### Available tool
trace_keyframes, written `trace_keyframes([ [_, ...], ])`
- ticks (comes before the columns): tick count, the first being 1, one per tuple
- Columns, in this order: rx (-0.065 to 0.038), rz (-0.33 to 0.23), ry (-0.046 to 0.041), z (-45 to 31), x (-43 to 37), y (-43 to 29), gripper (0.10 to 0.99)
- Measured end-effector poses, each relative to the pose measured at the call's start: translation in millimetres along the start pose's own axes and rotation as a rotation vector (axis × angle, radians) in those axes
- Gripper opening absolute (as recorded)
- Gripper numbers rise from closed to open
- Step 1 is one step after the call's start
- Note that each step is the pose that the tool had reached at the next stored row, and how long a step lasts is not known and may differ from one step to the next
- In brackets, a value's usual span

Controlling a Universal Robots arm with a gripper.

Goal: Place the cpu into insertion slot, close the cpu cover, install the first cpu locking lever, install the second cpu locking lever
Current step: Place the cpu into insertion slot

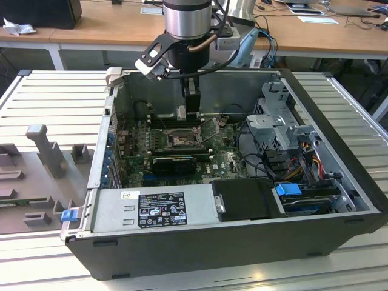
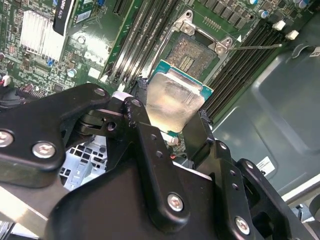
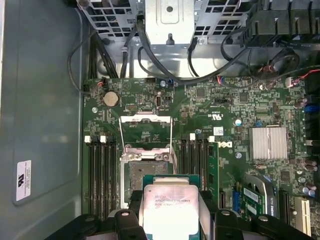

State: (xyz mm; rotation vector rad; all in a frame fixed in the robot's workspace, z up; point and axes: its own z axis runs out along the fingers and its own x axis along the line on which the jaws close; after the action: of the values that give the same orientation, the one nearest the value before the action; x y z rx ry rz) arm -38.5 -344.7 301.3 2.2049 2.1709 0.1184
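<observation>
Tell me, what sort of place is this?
Probably a robotics lab or workshop: an open computer case lies on a slatted workbench, the robot's gripper holds a cpu above the motherboard, and desks stand behind.

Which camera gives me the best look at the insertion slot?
The second wrist view: the insertion slot lies open, its brownish centre mostly clear beyond the cpu held in the fingers. In the first wrist view the cpu hides part of it. The exterior view shows it small and distant.

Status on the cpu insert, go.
Claw shut on cpu. It hangs off the insertion slot, not seated. Slot's cpu cover flipped open, nothing seen in the way.
</observation>
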Motion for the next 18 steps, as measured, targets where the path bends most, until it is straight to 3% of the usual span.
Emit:
trace_keyframes([
  [5, 0.002, 0.000, -0.0002, 10.5, 1.3, -1.0, 0.529],
  [13, 0.009, 0.000, 0.0005, 15.5, 1.2, -1.4, 0.529],
  [18, 0.012, 0.000, 0.0004, 27.2, 1.5, -2.3, 0.529],
])
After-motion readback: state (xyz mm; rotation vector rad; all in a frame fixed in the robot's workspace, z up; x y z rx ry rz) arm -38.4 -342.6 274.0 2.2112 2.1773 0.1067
